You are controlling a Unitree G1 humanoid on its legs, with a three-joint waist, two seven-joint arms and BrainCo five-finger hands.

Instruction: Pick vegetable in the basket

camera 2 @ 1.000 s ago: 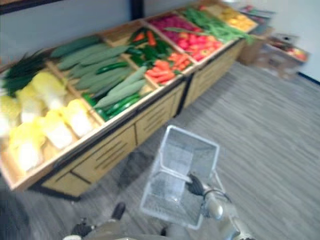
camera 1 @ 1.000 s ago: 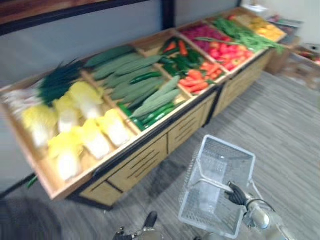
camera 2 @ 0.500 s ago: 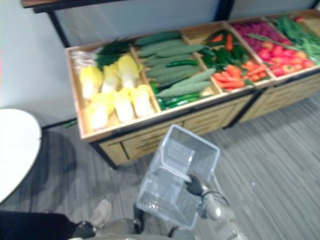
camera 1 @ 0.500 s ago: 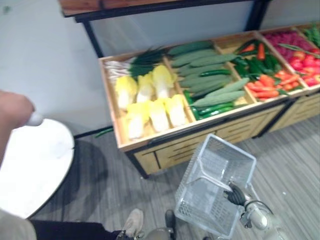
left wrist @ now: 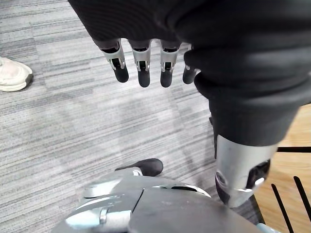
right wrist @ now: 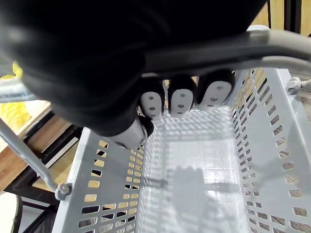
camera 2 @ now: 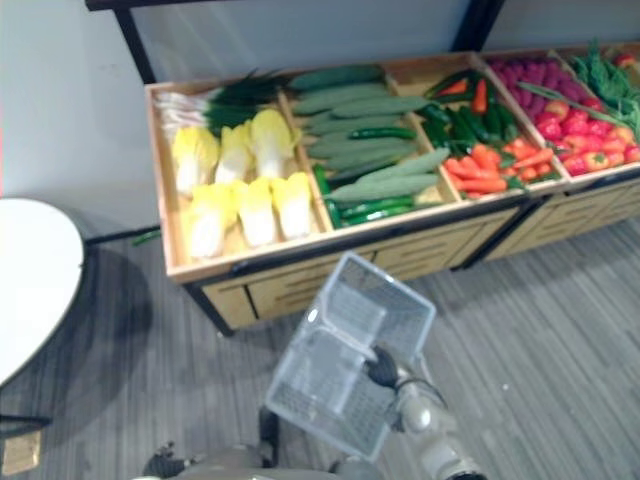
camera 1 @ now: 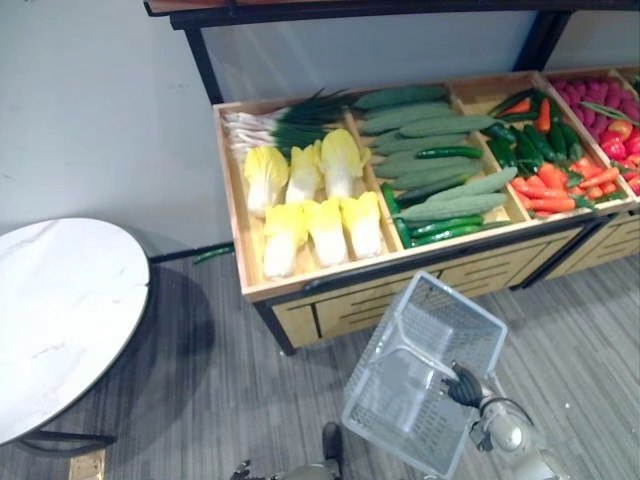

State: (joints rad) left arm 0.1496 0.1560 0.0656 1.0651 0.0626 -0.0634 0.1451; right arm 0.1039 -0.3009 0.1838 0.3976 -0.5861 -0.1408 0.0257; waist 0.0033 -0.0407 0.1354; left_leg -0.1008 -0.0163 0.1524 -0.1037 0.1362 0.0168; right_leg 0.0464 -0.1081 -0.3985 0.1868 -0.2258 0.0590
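My right hand (camera 1: pixel 463 385) is shut on the handle (right wrist: pixel 228 46) of a grey plastic basket (camera 1: pixel 395 400), which hangs tilted above the floor in front of the stand. Nothing lies inside the basket (right wrist: pixel 184 194). The wooden stand (camera 1: pixel 330 285) holds pale yellow cabbages (camera 1: pixel 312 212), green onions (camera 1: pixel 285 120), long green gourds and cucumbers (camera 1: pixel 430 165), and carrots (camera 1: pixel 550 185) further right. My left hand (left wrist: pixel 141 63) hangs low over the grey floor with straight fingers and holds nothing.
A round white table (camera 1: pixel 60 320) stands at the left. A grey wall runs behind the stand, with a dark shelf post (camera 1: pixel 205 65) above it. A person's light shoe (left wrist: pixel 13 75) rests on the floor near my left hand.
The camera has swung left, then settled, so the stand's left end and the round table show. The person's arm and shoe have left the eye views. The basket stays in my right hand.
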